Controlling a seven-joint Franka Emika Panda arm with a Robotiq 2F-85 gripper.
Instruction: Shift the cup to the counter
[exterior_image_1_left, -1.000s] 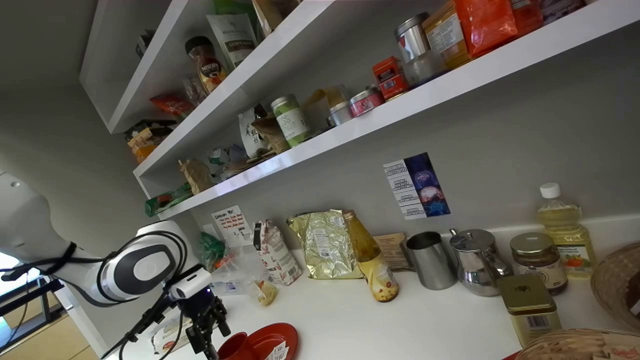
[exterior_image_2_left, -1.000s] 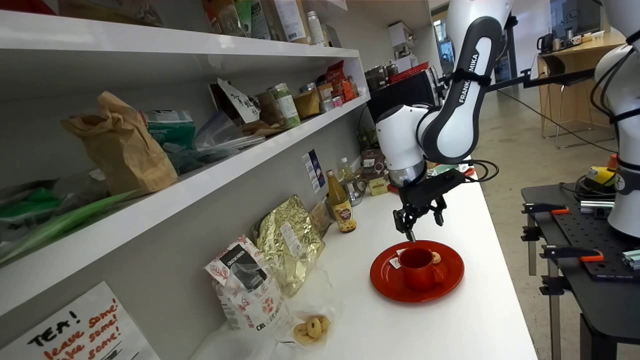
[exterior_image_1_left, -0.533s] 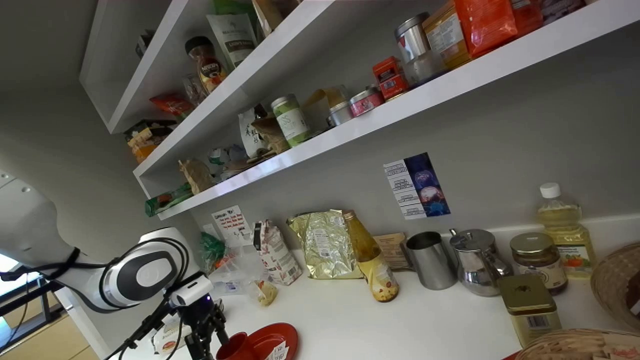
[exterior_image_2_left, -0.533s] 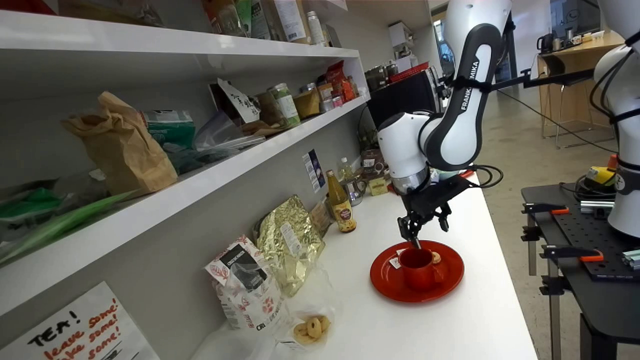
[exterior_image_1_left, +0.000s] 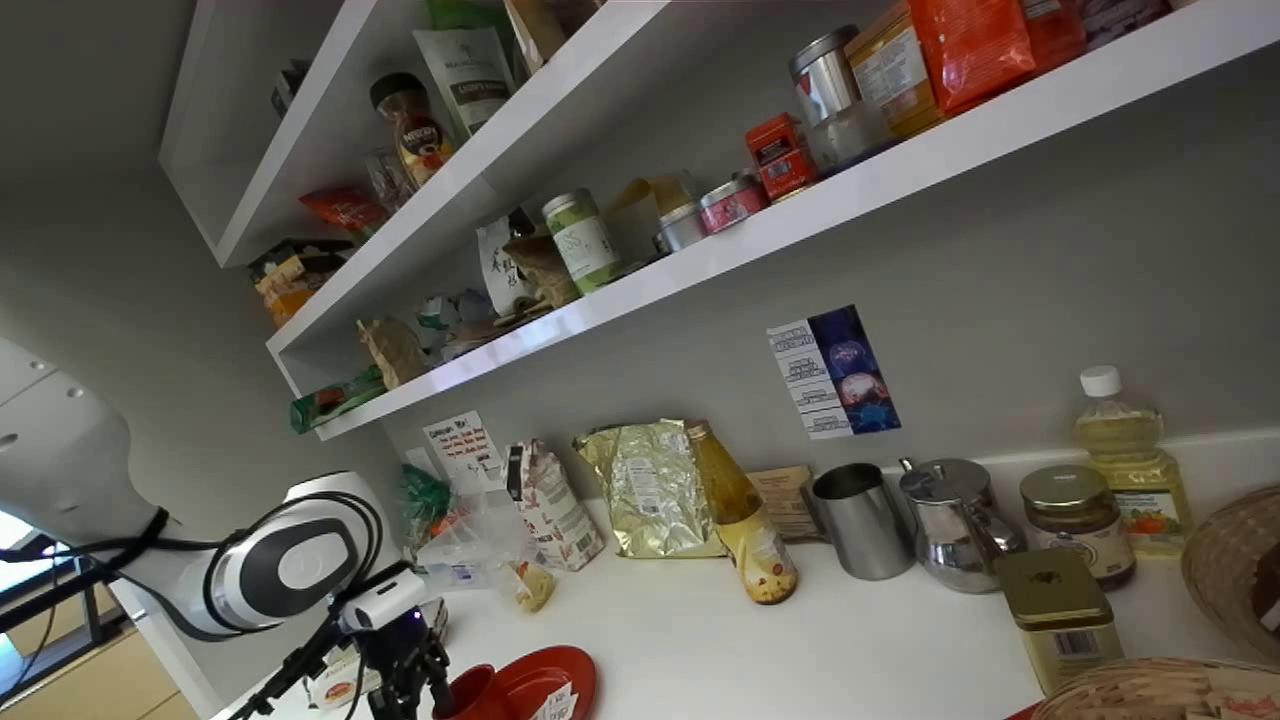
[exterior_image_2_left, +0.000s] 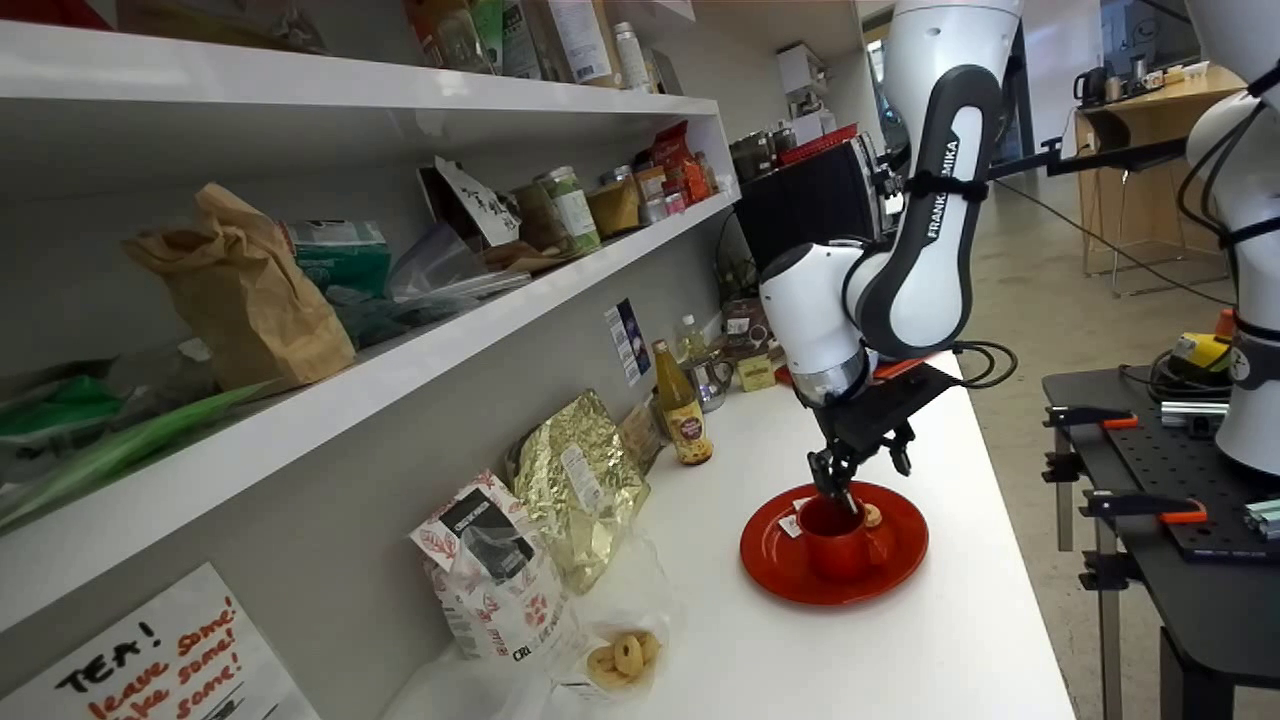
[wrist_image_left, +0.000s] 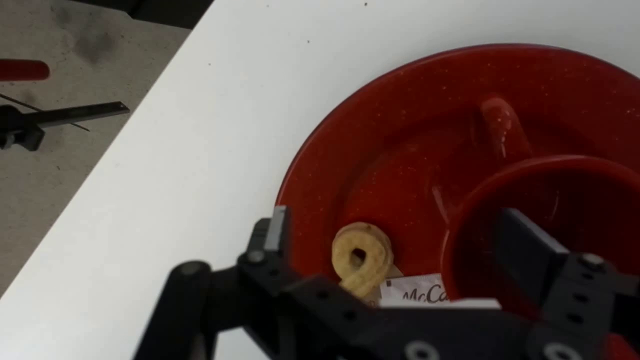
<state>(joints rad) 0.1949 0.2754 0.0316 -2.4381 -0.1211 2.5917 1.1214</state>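
Note:
A red cup (exterior_image_2_left: 838, 552) with a handle stands upright on a red plate (exterior_image_2_left: 765, 560), which lies on the white counter (exterior_image_2_left: 960, 640). The cup (exterior_image_1_left: 474, 695) and plate (exterior_image_1_left: 565, 665) also show in an exterior view, cut by its bottom edge. My gripper (exterior_image_2_left: 876, 482) is open above the plate. In the wrist view my gripper's (wrist_image_left: 402, 230) right finger is over or inside the mouth of the cup (wrist_image_left: 585, 200). Its left finger is over the rim of the plate (wrist_image_left: 320, 200). The cup wall lies between the fingers, ungripped. How deep the finger reaches is unclear.
A ring-shaped snack (wrist_image_left: 361, 257) and a white paper packet (wrist_image_left: 415, 287) lie on the plate beside the cup. Bags, a yellow bottle (exterior_image_2_left: 682, 405) and metal jugs stand along the wall. A white shelf (exterior_image_2_left: 400, 390) hangs above. The counter's front edge (wrist_image_left: 125, 125) drops to the floor.
The arm has come down and moved a little toward the cup. One finger has gone down to the cup's mouth. The cup and plate have not moved.

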